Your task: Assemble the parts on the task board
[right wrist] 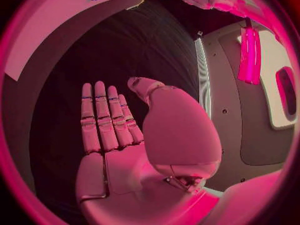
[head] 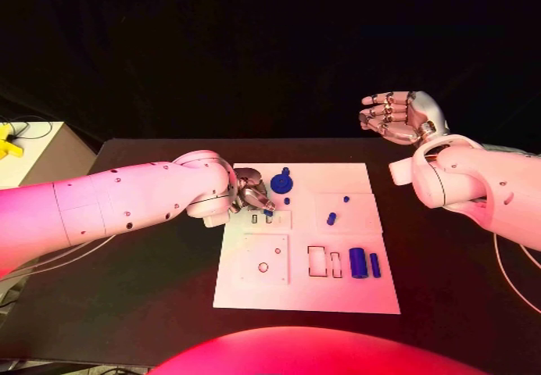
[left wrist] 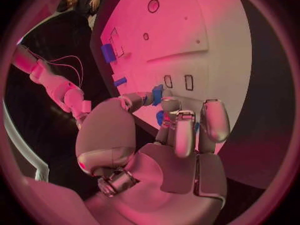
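The white task board point(head: 304, 289) lies mid-table. My left hand point(head: 250, 195) hovers over its far-left part, by two small slots point(head: 262, 219). In the left wrist view its thumb and a finger pinch a small blue part point(left wrist: 156, 94) just above the board point(left wrist: 187, 30); a second blue piece point(left wrist: 160, 117) shows under the fingers. Loose on the board lie a round blue disc part point(head: 282, 184), a short peg point(head: 331, 219), a thick cylinder point(head: 357, 262) and a thin bar point(head: 374, 265). My right hand point(head: 397, 116) is raised beyond the board's far-right corner, fingers point(right wrist: 103, 120) straight and holding nothing.
Rectangular slots point(head: 317, 262) and round holes point(head: 263, 267) mark the board's near half. A pale cabinet point(head: 40, 152) with a yellow object stands off the table's left side. Black tabletop point(head: 451, 289) surrounds the board.
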You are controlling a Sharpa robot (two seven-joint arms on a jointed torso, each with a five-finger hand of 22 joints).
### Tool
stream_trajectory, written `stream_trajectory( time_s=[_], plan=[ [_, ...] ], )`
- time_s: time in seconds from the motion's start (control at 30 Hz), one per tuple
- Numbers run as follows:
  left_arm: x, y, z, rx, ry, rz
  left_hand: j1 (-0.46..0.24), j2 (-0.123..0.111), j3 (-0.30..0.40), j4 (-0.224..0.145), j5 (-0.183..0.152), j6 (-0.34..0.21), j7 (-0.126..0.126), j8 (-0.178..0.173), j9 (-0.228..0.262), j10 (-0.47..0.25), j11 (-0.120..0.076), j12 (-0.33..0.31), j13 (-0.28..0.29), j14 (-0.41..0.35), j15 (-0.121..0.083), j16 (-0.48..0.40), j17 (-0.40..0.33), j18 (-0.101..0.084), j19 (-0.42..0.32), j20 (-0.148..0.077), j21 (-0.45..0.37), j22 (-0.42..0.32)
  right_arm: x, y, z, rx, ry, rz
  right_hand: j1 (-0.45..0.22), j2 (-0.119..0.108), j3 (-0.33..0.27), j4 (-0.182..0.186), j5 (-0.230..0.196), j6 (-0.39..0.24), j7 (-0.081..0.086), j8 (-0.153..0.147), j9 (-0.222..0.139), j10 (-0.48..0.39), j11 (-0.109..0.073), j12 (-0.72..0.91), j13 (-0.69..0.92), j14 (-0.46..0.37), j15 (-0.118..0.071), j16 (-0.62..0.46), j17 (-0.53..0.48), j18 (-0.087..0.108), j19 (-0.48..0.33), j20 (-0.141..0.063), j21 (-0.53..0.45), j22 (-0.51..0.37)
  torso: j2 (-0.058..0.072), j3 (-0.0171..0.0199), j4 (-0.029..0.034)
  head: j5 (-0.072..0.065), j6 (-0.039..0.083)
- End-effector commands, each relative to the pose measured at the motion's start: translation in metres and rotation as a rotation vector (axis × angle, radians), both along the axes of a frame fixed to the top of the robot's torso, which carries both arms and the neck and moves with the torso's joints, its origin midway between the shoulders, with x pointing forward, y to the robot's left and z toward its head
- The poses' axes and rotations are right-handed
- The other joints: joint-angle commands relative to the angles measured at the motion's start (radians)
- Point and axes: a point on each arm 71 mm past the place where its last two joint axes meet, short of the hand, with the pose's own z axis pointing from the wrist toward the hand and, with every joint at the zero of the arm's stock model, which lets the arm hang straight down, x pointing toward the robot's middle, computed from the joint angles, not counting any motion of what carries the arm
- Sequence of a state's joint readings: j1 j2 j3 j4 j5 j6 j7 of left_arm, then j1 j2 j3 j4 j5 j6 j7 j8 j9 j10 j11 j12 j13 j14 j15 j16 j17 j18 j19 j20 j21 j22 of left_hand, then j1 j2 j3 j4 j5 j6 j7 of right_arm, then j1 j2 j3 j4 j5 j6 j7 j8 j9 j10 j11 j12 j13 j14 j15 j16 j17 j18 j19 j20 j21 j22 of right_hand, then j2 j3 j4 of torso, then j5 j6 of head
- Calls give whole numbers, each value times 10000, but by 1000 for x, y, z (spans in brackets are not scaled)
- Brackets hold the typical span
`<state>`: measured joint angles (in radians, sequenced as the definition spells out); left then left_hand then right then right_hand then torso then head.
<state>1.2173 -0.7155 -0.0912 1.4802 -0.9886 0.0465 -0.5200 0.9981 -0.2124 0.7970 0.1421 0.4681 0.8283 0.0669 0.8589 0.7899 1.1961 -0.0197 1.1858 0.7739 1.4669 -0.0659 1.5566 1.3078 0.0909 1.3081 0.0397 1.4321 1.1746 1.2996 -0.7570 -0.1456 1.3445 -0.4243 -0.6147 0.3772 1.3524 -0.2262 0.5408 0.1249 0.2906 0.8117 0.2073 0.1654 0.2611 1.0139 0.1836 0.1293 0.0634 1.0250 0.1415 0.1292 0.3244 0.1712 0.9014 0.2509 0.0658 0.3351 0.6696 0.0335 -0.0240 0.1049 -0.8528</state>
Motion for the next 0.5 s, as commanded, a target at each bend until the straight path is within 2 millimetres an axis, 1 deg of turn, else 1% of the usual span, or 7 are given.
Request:
stream_trajectory(
  time_s=[0.03, 0.13, 0.23, 0.5],
  plan=[
    [1, -2, 1, 189, -420, -180, -37, 98, 1977, -2024, 59, 201, -152, 39, 194, 97, -11, 82, 57, 942, -86, 63, 2352, -76, 97, -6, 53, 30, 1, 1, 0, 211, 3, 210, -174, 30, -39, -115, -21, -4, 384, -91, -39, -106, 57, -176, -13, -132, 62, -158, -152, 119, -130, 93, -48, -251, 1, -4, 0, -4, -26],
    [0, -3, 0, 228, -430, -218, -50, 99, 1979, -2022, 62, 214, -160, 44, 200, 107, -19, 79, 45, 944, -92, 64, 2357, -79, 110, -13, 58, 46, 1, 2, 0, 135, 69, 282, -239, 81, -105, -204, -39, -55, 362, -179, -91, -220, 64, -405, -13, -221, 46, -317, -311, 139, -135, 100, -25, -513, 3, 4, 6, -7, -36],
    [0, -3, -1, 253, -412, -258, -50, 99, 1979, -2022, 62, 214, -160, 44, 200, 107, -19, 79, 45, 944, -92, 64, 2357, -79, 110, -13, 58, 46, 1, 3, -1, 95, 117, 336, -271, 115, -152, -251, -76, -113, 364, -229, -128, -243, 73, -522, -10, -230, 57, -378, -387, 142, -15, 80, 2, -626, 6, -11, 8, -2, -61],
    [-3, -4, -4, 281, -359, -302, -78, 90, 2003, -2022, 89, 242, -177, 64, 221, 95, -35, 45, -16, 943, -106, 62, 2351, -79, 115, -26, 57, 44, 1, 3, -2, 31, 171, 401, -308, 154, -206, -296, -117, -239, 401, -297, -189, -269, 109, -626, -9, -234, 106, -441, -467, 122, 10, 106, -22, -772, 4, -20, 10, -9, -77]
  ],
)
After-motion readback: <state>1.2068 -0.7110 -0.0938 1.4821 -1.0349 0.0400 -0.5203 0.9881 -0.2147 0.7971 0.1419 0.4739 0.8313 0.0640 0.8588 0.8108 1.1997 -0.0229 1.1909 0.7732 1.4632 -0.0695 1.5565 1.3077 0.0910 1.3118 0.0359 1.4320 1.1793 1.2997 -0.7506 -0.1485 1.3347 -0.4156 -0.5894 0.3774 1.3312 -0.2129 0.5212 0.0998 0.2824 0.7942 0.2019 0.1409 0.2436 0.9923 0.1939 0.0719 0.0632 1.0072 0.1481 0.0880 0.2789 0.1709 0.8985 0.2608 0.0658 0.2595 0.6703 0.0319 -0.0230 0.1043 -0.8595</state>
